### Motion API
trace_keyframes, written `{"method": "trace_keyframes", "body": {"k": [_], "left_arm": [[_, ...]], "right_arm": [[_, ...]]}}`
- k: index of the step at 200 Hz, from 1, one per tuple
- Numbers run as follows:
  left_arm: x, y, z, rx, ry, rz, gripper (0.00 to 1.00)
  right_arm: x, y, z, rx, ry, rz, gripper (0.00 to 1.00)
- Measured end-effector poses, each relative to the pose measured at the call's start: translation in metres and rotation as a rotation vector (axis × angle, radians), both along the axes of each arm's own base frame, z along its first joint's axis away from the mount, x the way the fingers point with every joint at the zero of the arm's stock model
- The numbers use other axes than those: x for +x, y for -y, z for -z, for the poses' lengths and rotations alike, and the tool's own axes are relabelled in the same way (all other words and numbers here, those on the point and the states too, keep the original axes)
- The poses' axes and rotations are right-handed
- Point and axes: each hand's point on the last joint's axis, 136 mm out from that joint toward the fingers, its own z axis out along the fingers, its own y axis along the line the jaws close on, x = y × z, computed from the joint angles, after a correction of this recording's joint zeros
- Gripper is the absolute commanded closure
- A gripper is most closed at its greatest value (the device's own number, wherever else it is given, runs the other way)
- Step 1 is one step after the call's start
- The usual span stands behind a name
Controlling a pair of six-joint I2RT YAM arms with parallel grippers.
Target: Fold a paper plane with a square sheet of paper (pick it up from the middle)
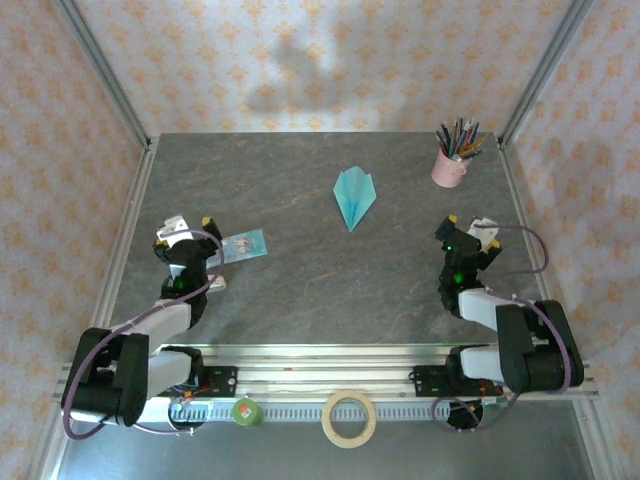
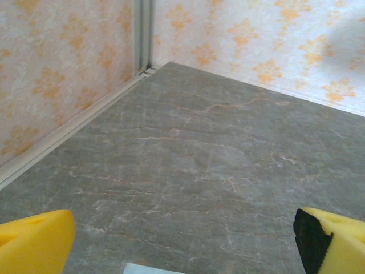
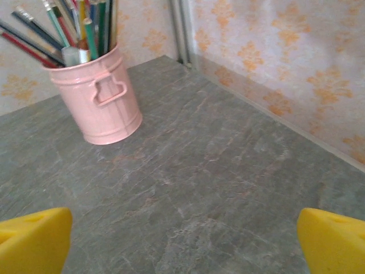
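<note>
Left gripper (image 1: pixel 192 224) and right gripper (image 1: pixel 468 226) both stood wide open and empty, one at each side of the table (image 1: pixel 300 290), well apart from the paper. Paper plane (image 1: pixel 354 196) lay flat mid-table toward the far edge, nose pointing back at the arms. Folding looked done, though the overhead view was too coarse to check the creases. Probably nothing left to do. Pink pencil cup (image 1: pixel 449 168) sat in the far right corner, small card (image 1: pixel 243 245) just beside the left gripper.

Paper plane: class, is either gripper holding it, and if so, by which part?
Nothing is held. The paper plane lies on the table, apart from the open left gripper and open right gripper.
</note>
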Motion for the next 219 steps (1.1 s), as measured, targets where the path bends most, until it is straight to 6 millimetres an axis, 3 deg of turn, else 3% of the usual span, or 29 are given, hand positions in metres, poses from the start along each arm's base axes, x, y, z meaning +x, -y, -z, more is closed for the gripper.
{"method": "trace_keyframes", "body": {"k": [35,95,127,157,219], "left_arm": [[-0.004,0.009,0.012,0.036,0.028,0.088,0.01],[0.013,0.013,0.018,0.053,0.058,0.163,0.01],[0.025,0.016,0.028,0.052,0.034,0.185,0.01],[0.036,0.016,0.016,0.059,0.061,0.187,0.01],[0.037,0.016,0.016,0.063,0.057,0.189,0.01]], "right_arm": [[0.006,-0.020,-0.002,-0.024,0.052,-0.135,0.00],[0.018,-0.041,0.004,-0.049,0.091,-0.269,0.00],[0.020,-0.042,0.007,-0.048,0.090,-0.280,0.00],[0.020,-0.037,0.006,-0.047,0.094,-0.268,0.00],[0.020,-0.034,0.006,-0.044,0.096,-0.263,0.00]]}}
